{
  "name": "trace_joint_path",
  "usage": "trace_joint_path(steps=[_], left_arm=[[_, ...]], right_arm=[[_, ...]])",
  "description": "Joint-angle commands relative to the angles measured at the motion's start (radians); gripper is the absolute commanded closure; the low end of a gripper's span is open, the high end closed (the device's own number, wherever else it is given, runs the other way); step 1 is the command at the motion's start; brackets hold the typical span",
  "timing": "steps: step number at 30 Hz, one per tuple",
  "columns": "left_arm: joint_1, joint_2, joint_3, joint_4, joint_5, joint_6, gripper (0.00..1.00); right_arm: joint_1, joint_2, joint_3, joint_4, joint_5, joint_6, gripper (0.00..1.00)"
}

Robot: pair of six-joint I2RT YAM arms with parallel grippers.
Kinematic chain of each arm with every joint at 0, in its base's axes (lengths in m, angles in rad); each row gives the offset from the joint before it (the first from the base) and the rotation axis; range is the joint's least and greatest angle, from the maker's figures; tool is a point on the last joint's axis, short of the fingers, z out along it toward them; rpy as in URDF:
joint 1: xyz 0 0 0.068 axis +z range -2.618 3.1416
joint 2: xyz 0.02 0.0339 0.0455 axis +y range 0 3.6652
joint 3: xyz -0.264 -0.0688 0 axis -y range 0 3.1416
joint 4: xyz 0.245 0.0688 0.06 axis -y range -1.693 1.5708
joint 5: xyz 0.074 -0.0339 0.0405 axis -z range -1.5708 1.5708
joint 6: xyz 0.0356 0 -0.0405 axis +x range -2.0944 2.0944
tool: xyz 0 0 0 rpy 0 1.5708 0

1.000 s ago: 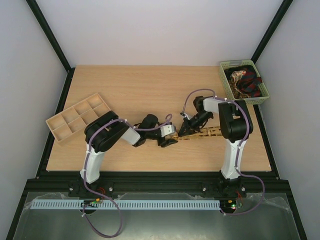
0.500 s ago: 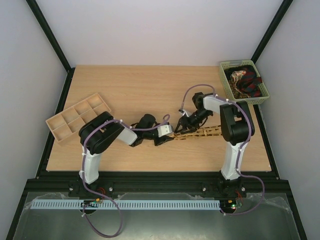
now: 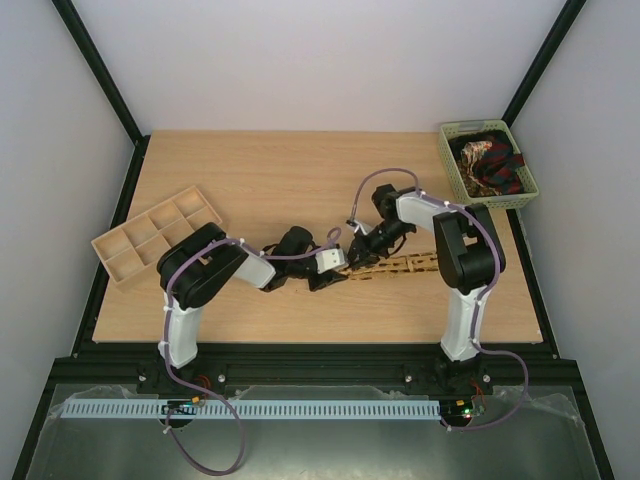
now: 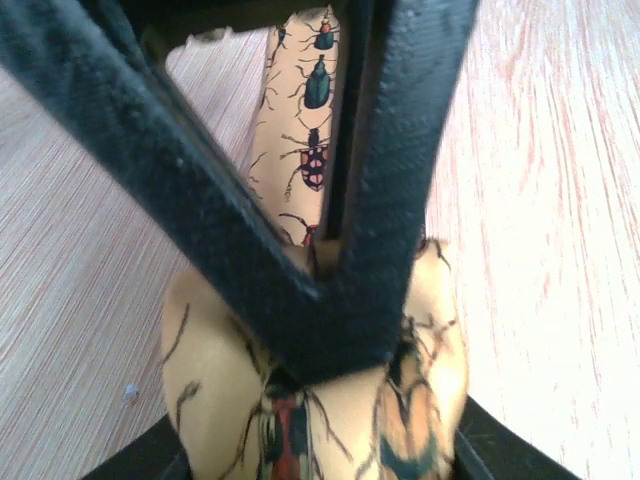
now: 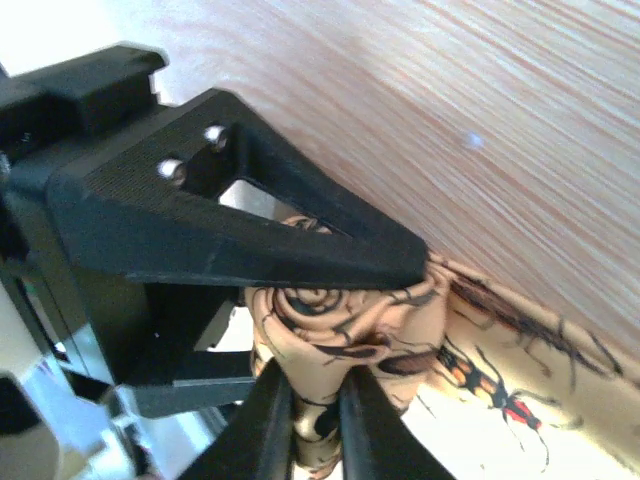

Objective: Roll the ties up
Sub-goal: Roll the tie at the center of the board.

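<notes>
Top view, tie: the tan-yellow tie (image 3: 400, 266) lies flat on the desk (image 3: 270, 180), right of centre and well back from the front edge. Its left end is gathered between the two pincers.
Top view, left pincer: the left pincer (image 3: 336, 272) reaches in low from the left to that gathered end. How its jaws stand is too small to read here.
Top view, right pincer: the right pincer (image 3: 362, 250) meets the same end from the far side, just beside the left one.
Top view, surroundings: a green basket (image 3: 500, 202) at the far right corner holds bundled ties (image 3: 488, 160) in dark red, black and cream. A divided wooden tray (image 3: 150, 238) sits at the left edge.
Left wrist, pincer: its two black fingertips show at the bottom corners, apart on either side of the roll (image 4: 330, 420) of insect-printed fabric.
Left wrist, tie: the unrolled strip runs away flat over the wood grain.
Right wrist, pincer: its two fingertips at the bottom edge pinch the roll's lower side, and fabric fills the narrow gap.
Right wrist, tie: the roll's spiral end faces the camera, tucked under the left pincer's black finger. The loose strip trails off to the right.
</notes>
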Motion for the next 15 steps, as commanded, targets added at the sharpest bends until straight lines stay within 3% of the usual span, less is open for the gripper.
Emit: trace_joint_path(steps=[1,7,15], left_arm=[[0.004,0.023,-0.025,-0.171,-0.045,0.009,0.59],[0.009,-0.018,-0.026,-0.112,0.015,-0.019,0.33],[-0.001,-0.005,-0.015,0.031,0.066,-0.09,0.23]], right_arm=[[-0.011,0.018,-0.024,-0.018,0.122,-0.016,0.98],[-0.065,0.022,-0.088,-0.004,0.234,-0.033,0.99],[-0.085,0.07,-0.102,0.034,0.304,-0.007,0.99]])
